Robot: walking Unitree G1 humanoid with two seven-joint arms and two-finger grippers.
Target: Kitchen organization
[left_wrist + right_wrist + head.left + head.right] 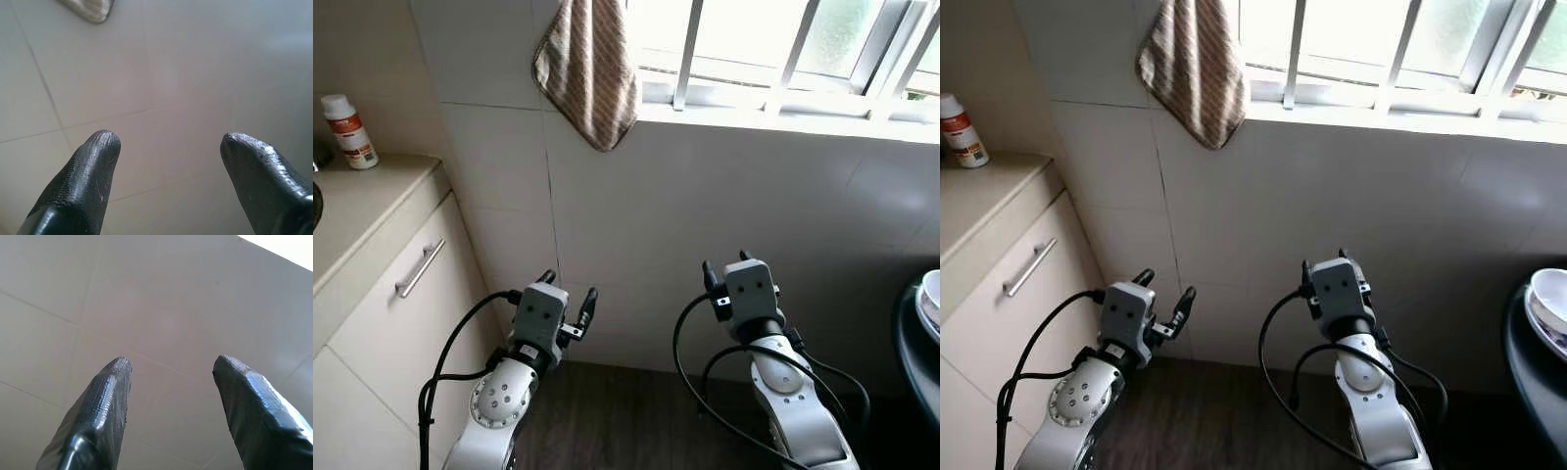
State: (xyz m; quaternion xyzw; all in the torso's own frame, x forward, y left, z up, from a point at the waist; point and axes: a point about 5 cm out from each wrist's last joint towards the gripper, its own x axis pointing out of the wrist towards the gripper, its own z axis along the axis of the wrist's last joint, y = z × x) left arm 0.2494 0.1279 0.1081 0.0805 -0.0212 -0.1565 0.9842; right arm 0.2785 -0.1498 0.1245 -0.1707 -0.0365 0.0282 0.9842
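A brown striped cloth (589, 69) hangs beside the window on the tiled wall. Below it my left gripper (570, 296) is raised in front of the wall, open and holding nothing. My right gripper (725, 266) is up beside it, also open and empty. Both point at the bare tiles, as the wrist views show between the left fingertips (95, 152) and the right fingertips (110, 382). A white bottle with a red label (348, 130) stands on the beige counter (362, 206) at the left.
A cabinet drawer with a metal handle (419, 267) sits under the counter. A dark round table (909, 343) with white bowls (930, 299) is at the right edge. A barred window (783, 44) runs above. Dark floor lies between cabinet and table.
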